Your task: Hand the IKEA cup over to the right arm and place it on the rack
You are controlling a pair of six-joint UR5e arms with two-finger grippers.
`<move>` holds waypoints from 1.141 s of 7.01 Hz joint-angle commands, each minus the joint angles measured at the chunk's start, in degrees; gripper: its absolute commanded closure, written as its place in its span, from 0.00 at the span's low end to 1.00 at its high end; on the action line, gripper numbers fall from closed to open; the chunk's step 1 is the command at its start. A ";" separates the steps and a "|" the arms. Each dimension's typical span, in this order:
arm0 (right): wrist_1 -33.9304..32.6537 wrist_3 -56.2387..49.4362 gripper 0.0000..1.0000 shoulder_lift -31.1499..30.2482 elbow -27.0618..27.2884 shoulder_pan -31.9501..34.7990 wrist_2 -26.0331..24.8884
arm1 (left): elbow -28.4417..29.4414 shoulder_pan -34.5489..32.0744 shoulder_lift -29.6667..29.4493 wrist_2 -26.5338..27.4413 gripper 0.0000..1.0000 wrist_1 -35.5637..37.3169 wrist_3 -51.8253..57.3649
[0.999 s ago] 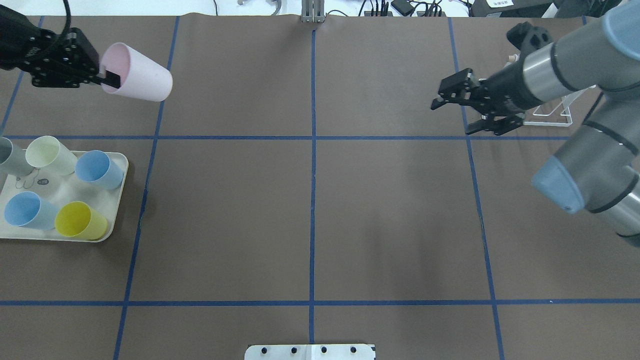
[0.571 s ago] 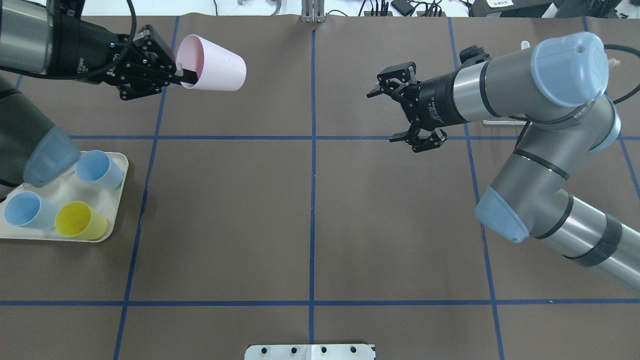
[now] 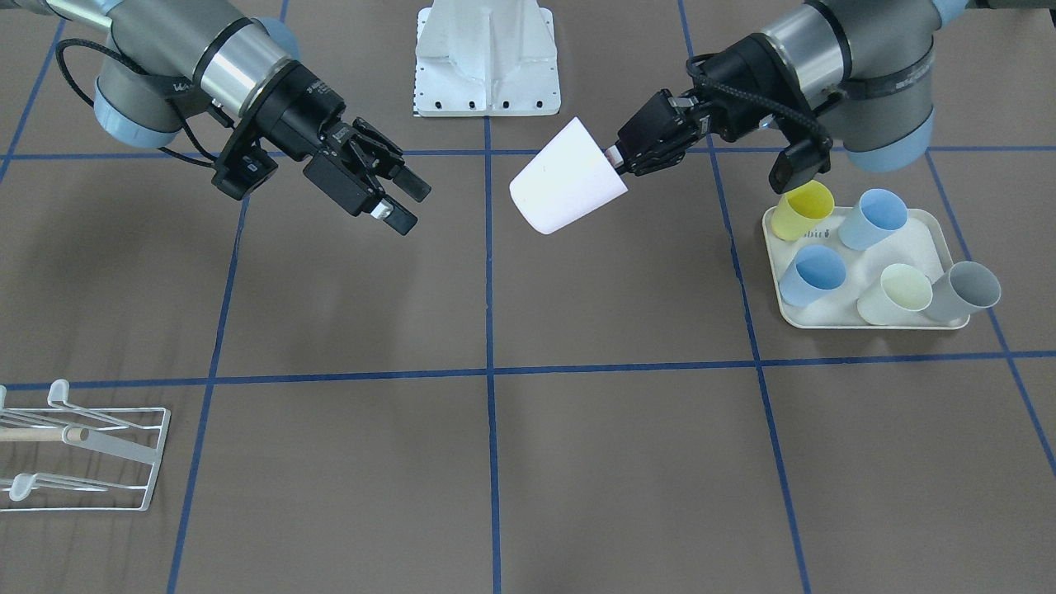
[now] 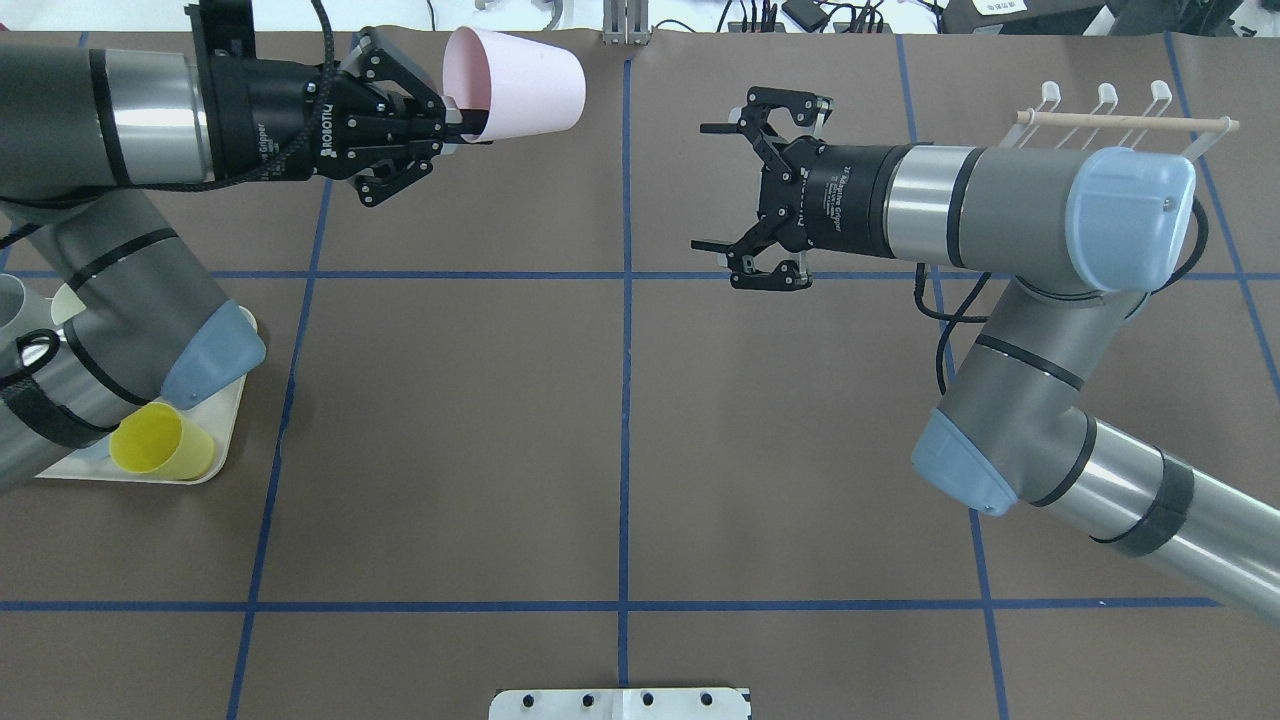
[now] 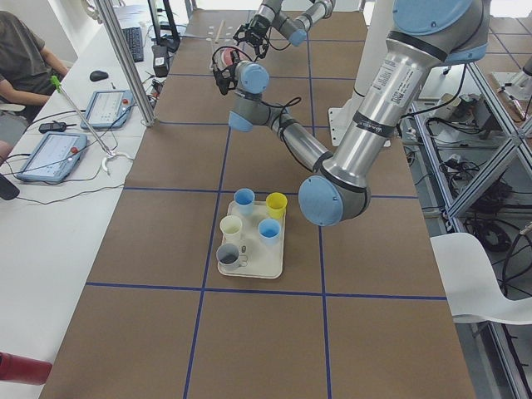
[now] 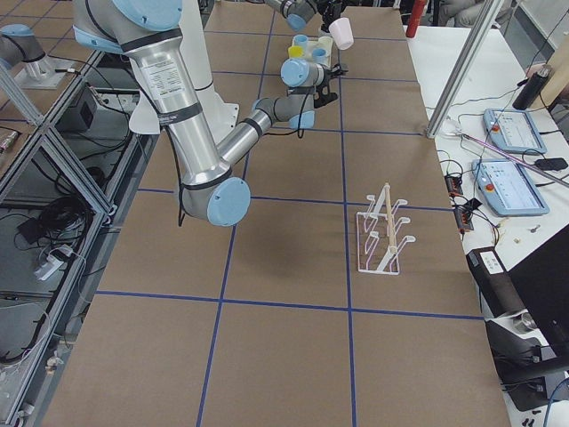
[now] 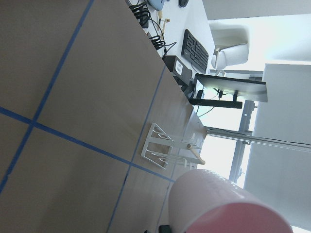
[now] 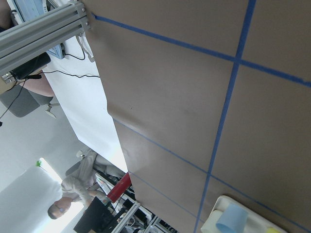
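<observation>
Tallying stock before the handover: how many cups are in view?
6. On the tray: yellow cup, two blue cups, cream cup, grey cup. The left gripper holds the pink cup. None seems hidden.

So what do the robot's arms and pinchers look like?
The left arm and right arm are grey tubes with silver bands and light-blue joint caps, trailing black cables. The left gripper and right gripper are black with white lettering.
</observation>
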 commanded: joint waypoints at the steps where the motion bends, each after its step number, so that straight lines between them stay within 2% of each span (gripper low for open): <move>1: 4.64 3.68 0.01 2.05 -0.46 -0.99 -3.64 | 1.46 2.32 -2.20 2.75 1.00 -1.78 -1.94; 2: 8.94 4.81 0.01 1.36 -1.43 -1.17 -4.26 | 1.81 3.11 -2.65 2.75 1.00 -1.78 -2.03; 8: 9.25 5.53 0.01 1.62 -1.96 -1.62 -5.15 | 2.69 5.66 -5.12 2.40 1.00 -1.17 -1.42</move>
